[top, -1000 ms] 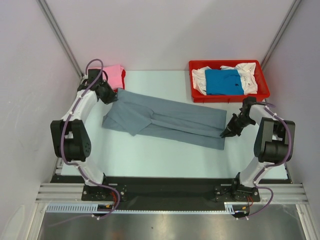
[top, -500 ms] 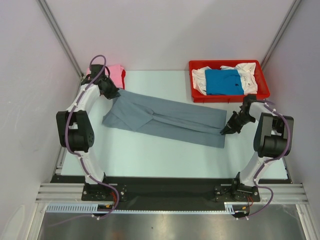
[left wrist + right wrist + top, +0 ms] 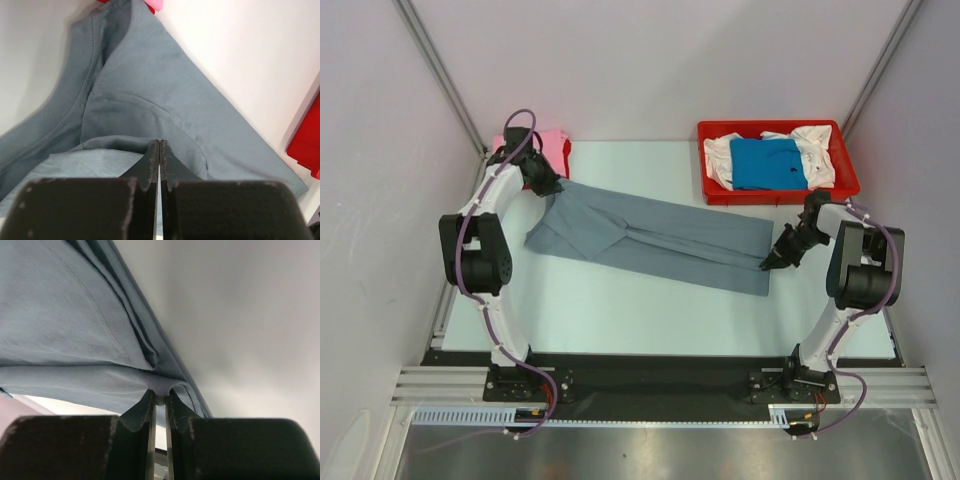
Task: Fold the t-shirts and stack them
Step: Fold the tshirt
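Red tray (image 3: 780,197) holds blue shirt (image 3: 765,163) and white shirt (image 3: 815,140) — left fingers (image 3: 150,162), right fingers (image 3: 141,416) clamp grey shirt (image 3: 660,235).

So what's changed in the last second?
The left gripper edged slightly to the right and toward the back with its end of the grey shirt, the arm's elbow folding inward. The right gripper barely moved. Both stay shut on the grey shirt, stretched between them; pink shirt and tray unchanged.
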{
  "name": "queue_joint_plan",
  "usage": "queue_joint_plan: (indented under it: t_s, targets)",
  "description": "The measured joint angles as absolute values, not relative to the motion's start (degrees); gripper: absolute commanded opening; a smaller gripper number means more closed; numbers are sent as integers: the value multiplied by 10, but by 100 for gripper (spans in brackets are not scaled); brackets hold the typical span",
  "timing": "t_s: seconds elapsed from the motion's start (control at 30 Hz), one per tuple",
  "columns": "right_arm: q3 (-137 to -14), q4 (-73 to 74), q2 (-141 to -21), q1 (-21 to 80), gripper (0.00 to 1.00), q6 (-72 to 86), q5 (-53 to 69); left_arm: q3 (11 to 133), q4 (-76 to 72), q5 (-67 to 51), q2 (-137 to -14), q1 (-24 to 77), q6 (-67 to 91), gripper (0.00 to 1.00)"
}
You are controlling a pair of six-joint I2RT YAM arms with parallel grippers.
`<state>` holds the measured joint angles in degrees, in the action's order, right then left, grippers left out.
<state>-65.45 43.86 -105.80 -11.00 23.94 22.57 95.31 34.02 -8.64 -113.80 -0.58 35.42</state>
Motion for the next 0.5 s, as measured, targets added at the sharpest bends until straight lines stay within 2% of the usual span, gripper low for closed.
queue_joint_plan:
  t_s: [0.5]
  targets:
    - [-698,441,-1086,-110,3,240,230,962,350,-77,-1149,-6,354,1]
